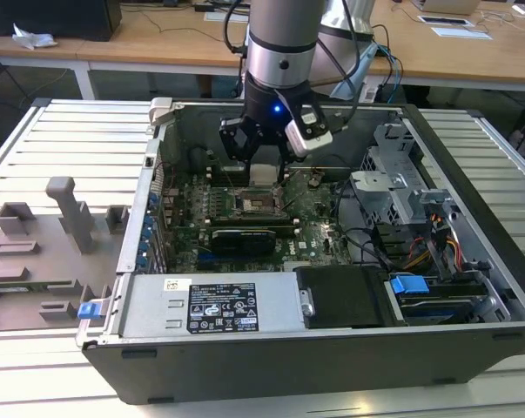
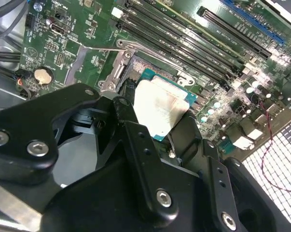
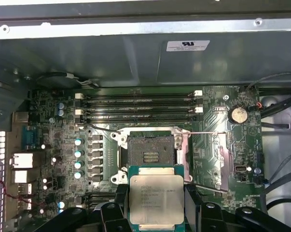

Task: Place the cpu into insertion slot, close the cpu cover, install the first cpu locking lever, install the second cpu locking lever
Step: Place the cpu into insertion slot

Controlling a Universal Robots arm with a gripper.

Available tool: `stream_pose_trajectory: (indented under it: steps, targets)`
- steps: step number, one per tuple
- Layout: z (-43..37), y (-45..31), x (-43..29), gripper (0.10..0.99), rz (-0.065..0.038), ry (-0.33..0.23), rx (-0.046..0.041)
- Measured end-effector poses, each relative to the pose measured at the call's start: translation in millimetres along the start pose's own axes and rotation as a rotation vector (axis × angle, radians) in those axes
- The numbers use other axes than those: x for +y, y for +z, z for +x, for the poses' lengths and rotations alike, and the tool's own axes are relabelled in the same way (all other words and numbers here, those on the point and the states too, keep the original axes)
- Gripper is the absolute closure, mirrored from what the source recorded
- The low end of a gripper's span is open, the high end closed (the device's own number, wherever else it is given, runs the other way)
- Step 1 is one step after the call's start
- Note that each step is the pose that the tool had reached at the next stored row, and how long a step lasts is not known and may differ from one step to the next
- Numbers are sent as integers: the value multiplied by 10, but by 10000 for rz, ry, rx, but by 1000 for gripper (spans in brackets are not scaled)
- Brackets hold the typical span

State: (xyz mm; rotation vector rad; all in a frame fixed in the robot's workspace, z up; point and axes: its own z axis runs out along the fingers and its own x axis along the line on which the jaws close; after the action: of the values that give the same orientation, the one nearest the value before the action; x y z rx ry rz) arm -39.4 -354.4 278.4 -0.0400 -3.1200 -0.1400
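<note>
Exterior view: your gripper [image 1: 264, 174] hangs inside the open computer case [image 1: 271, 361], low over the green motherboard [image 1: 314, 231]. It is clamped on the cpu [image 1: 264, 164]. The insertion slot [image 1: 260, 203] sits just under it, apart from the chip as far as I can tell. So step one is in hand and nothing is seated yet. The power supply [image 1: 223, 305] and drive cage [image 1: 401, 187] flank the board, well clear of the arm.

Second wrist view: the black fingers [image 2: 128, 113] pinch the chip by opposite edges (pale top up, green edge showing). The socket's silver rim peeks out behind it. The memory slots [image 2: 184, 38] run just beside that rim, and a coin cell [image 2: 41, 75] lies off to the other side.

First wrist view: the socket is bare, with its contact field exposed, and the chip is held between the fingers in front of it. A thin wire locking lever [image 3: 205, 133] lies along one socket edge. I can't pick out the cover for sure. My read is that this placement calls for the chip square to the socket and level. The rim and that lever are the closest things to snag.
</note>
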Motion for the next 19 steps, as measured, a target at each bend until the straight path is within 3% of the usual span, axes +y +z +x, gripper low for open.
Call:
stream_pose_trajectory:
  steps: [7,16,19]
  targets:
    - [-1,85,7,541,12,3,0]
    - [2,180,176,541,84,2,-3]
    - [1,206,192,541,88,0,-2]
